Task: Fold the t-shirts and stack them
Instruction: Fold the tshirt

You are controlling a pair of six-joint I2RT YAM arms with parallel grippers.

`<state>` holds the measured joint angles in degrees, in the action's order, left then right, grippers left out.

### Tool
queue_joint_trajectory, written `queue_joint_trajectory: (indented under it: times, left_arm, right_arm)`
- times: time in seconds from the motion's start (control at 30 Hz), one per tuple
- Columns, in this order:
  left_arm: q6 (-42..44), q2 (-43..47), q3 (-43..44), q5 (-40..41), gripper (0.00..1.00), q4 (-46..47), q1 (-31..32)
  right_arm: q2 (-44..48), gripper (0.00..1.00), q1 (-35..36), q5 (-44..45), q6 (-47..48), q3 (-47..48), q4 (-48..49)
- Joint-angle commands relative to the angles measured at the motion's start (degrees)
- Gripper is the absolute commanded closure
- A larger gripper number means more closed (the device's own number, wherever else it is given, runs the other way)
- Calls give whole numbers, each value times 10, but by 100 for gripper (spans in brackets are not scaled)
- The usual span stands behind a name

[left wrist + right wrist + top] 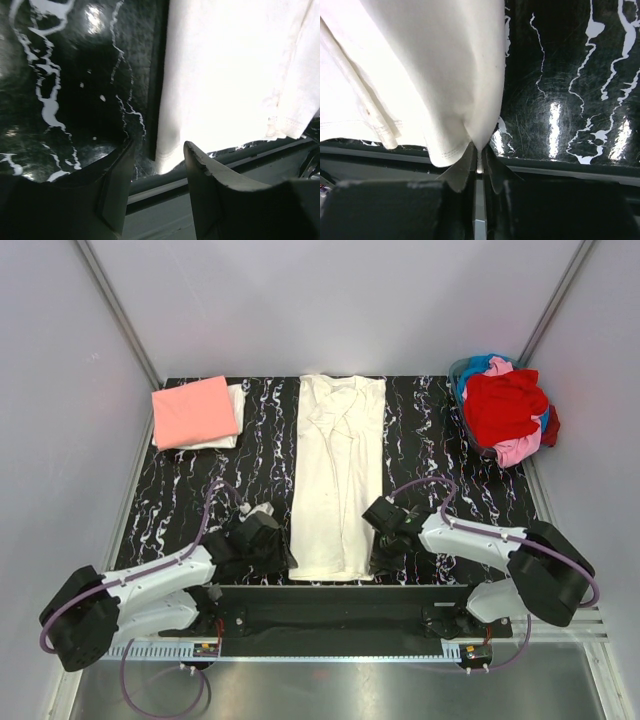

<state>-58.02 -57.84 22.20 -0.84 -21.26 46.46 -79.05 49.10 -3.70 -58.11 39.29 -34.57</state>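
Evidently both arms are working the near hem of the cream t-shirt (338, 475), which lies as a long, lengthwise-folded strip down the middle of the table (440, 455). The right gripper (479, 155) is pinched tight on the hem's right corner. The left gripper (158, 150) stands partly apart, its jaws either side of the left corner and not clamped. Gripping both corners would probably let the strip be folded over itself. A folded salmon-pink t-shirt (195, 411) waits far left, and a red t-shirt (505, 405) tops the heap far right.

The cream t-shirt (338, 475) lies centrally, folded lengthwise; a salmon-pink t-shirt (193, 411) sits folded far-left.
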Motion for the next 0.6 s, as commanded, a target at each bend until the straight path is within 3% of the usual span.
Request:
queue_joint_trajectory:
  times: [0.0, 0.1, 0.13, 0.17, 0.3, 0.57]
  left_arm:
    - [-9, -16, 21, 6, 50, 5, 21]
    - [-17, -26, 27, 21, 51, 2, 47]
    - [-18, -30, 33, 25, 56, 1, 57]
    - [-19, -38, 36, 33, 68, -4, 62]
    - [-21, -49, 50, 47, 100, -11, 73]
    - [-69, -9, 107, 115, 100, -105, 148]
  right_arm:
    - [25, 100, 5, 13, 7, 10, -10]
    - [38, 100, 3, 13, 6, 4, -10]
    - [43, 100, 4, 12, 6, 3, -11]
    - [46, 100, 4, 13, 6, 1, -12]
    - [67, 100, 4, 15, 3, -6, -24]
    - [186, 100, 4, 51, -12, -15, -117]
